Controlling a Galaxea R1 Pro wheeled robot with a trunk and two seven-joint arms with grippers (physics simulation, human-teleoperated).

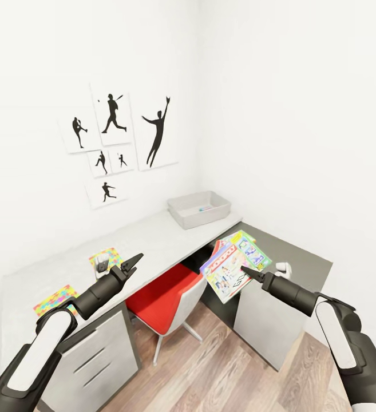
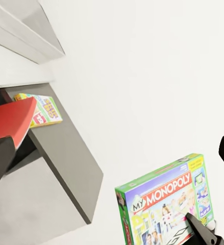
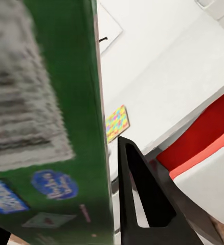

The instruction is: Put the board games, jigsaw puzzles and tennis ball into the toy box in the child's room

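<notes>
The MONOPOLY box is hanging tilted in open air off the table's front edge, over the red chair and short of the toy box at the far corner. White-green printed lid is facing up. The right gripper is pinching its near edge, fingers closed on it. The left gripper is hovering over the tabletop, jaws parted, holding nothing.
</notes>
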